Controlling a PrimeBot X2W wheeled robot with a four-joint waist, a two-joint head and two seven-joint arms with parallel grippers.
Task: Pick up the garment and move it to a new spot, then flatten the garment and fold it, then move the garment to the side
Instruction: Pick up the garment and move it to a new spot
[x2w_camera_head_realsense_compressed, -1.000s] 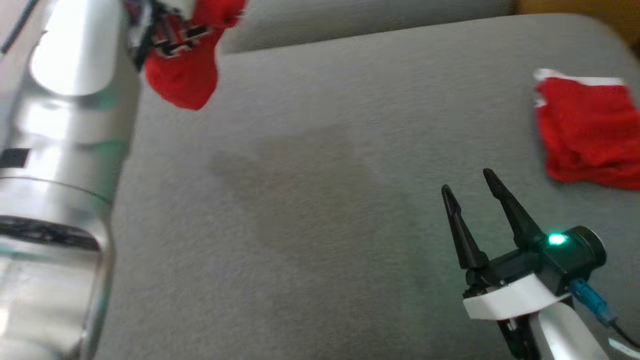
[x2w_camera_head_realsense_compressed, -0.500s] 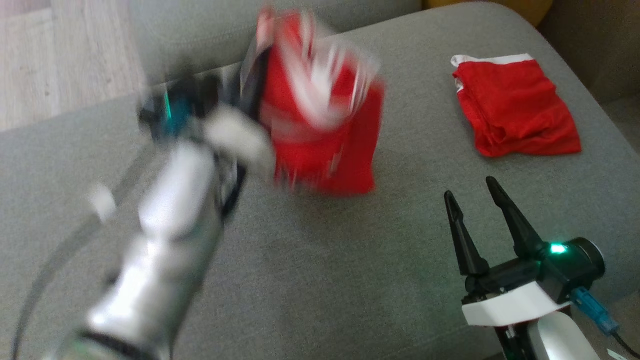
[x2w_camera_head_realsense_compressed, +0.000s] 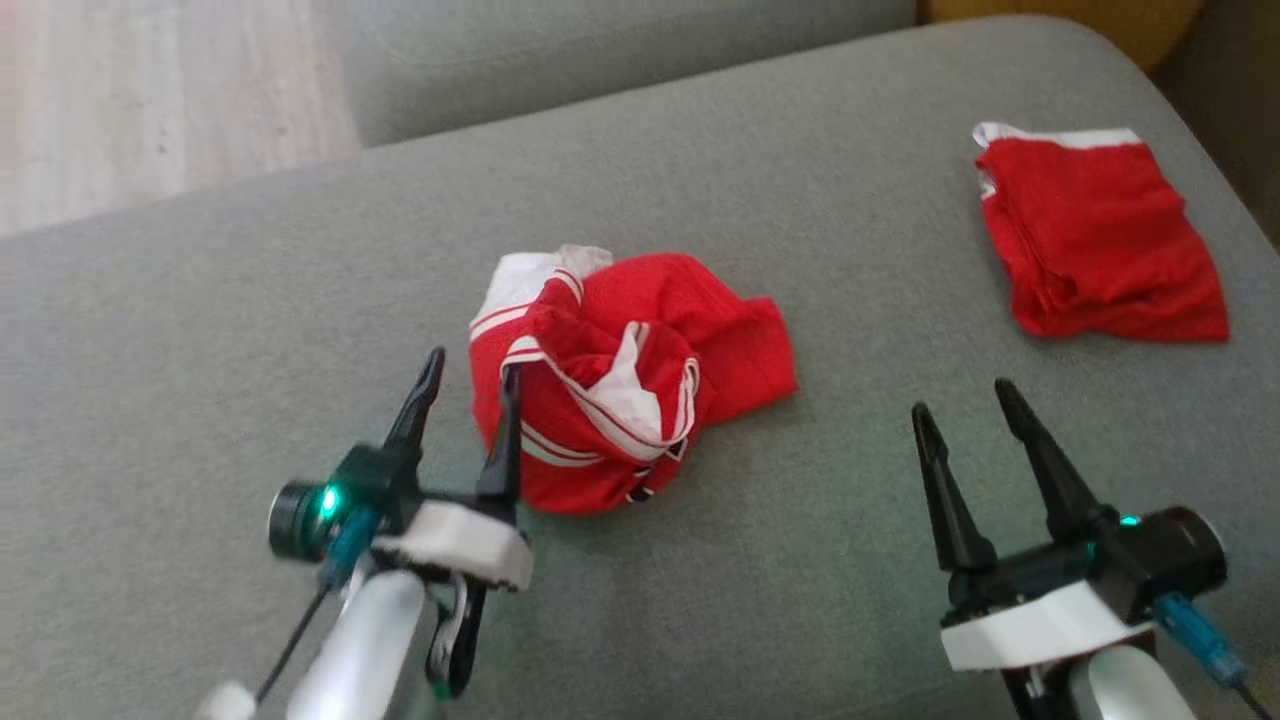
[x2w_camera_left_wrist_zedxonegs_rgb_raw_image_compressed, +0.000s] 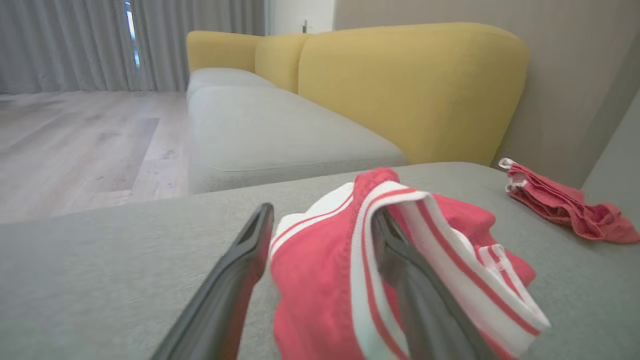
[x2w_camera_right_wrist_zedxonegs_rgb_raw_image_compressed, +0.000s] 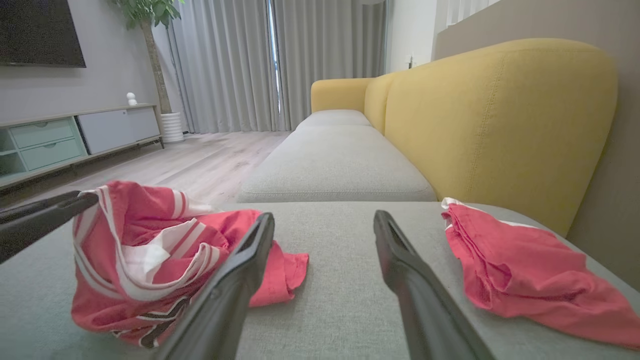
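Garment: red garment (x2w_camera_head_realsense_compressed: 640, 380) with white stripes, crumpled in a heap mid-cushion (x2w_camera_head_realsense_compressed: 250, 330)
Left claw (x2w_camera_head_realsense_compressed: 473, 362): spread wide, one finger against the heap's edge, gripping nothing
Right claw (x2w_camera_head_realsense_compressed: 960, 396): spread, well apart from the heap
Far corner: folded red cloth (x2w_camera_head_realsense_compressed: 1100, 240)
Writing: dark print (x2w_camera_head_realsense_compressed: 640, 492) low on the heap, unreadable

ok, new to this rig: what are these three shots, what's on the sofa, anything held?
It's a wheeled robot with two arms, each ending in a two-finger gripper. One picture comes from its head, looking down; the other two come from wrist cameras looking along each gripper's fingers. The head view shows the left gripper and right gripper over a grey seat. On it lie a crumpled garment, red with white stripes, and, further right, a folded garment, red. Both grippers are open, so nothing is held; the left gripper's fingers straddle the crumpled garment's edge.
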